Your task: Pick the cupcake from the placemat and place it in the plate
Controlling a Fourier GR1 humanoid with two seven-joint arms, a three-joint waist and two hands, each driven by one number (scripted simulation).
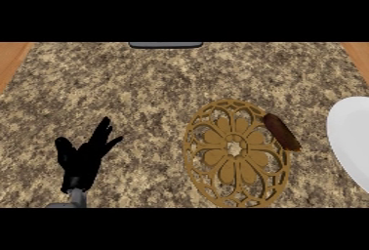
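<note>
Black and open, our left hand (85, 157) rests at the lower left of the frame, fingers up and relaxed, holding nothing. We can't see our right hand anywhere, so no word on it.

Over to the lower middle: we've got the round golden openwork placemat (236, 154) with its flower pattern lying flat on the speckled stone counter (144, 83). At its upper right edge sits a dark brown, elongated thing (281, 132), tilted and partly hanging off the rim. We take that for the cupcake, though its shape doesn't show much of one. Just beyond it, at the right edge of the frame, the white round plate (349, 141) peeks in, partly cut off.

By our reading, we're at the very start: nothing is grasped, and the reach is yet to come. The next move calls for a hand coming in over that brown piece, closing round it, then a short carry rightward onto the plate.
</note>
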